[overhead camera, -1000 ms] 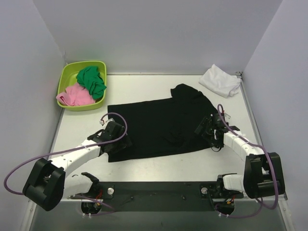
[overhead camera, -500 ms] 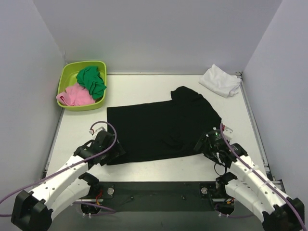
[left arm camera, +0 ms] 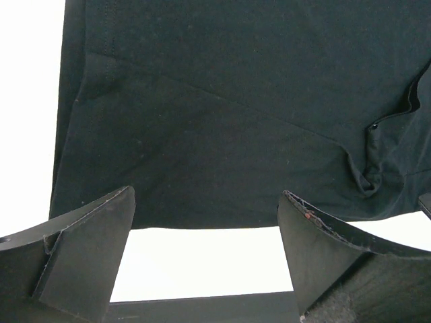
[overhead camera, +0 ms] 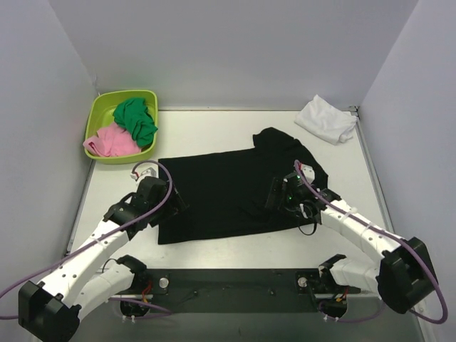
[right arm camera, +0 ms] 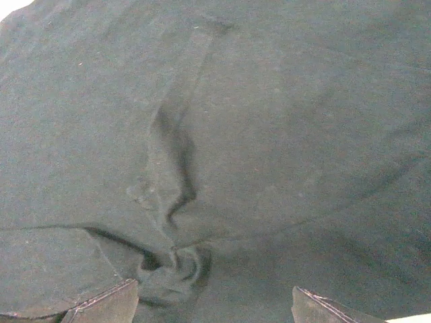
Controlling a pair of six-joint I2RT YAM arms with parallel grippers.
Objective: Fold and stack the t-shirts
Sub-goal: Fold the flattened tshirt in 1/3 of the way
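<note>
The black t-shirt [overhead camera: 228, 189] lies spread flat in the middle of the table, one sleeve bunched at its back right. My left gripper [overhead camera: 173, 204] hovers open over the shirt's left near corner; in the left wrist view the gripper [left arm camera: 205, 196] frames the shirt's [left arm camera: 229, 121] near hem, nothing between its fingers. My right gripper [overhead camera: 275, 195] stands open over the shirt's right half, just above a small twisted wrinkle [right arm camera: 176, 264] in the cloth [right arm camera: 269, 134]; its fingertips [right arm camera: 114, 303] show only at the bottom edge. The white t-shirt [overhead camera: 326, 120] sits crumpled at the back right corner.
A lime-green tub [overhead camera: 100, 114] at the back left holds a green cloth [overhead camera: 135, 120] and a pink cloth [overhead camera: 110, 142]. Grey walls close the table on three sides. A bare white strip [left arm camera: 202, 262] separates the shirt's hem from the black base rail [overhead camera: 235, 281].
Both arms swung back toward the near edge, then forward again. The left gripper now sits at the shirt's left near corner, the right over its right half. Both stayed open.
</note>
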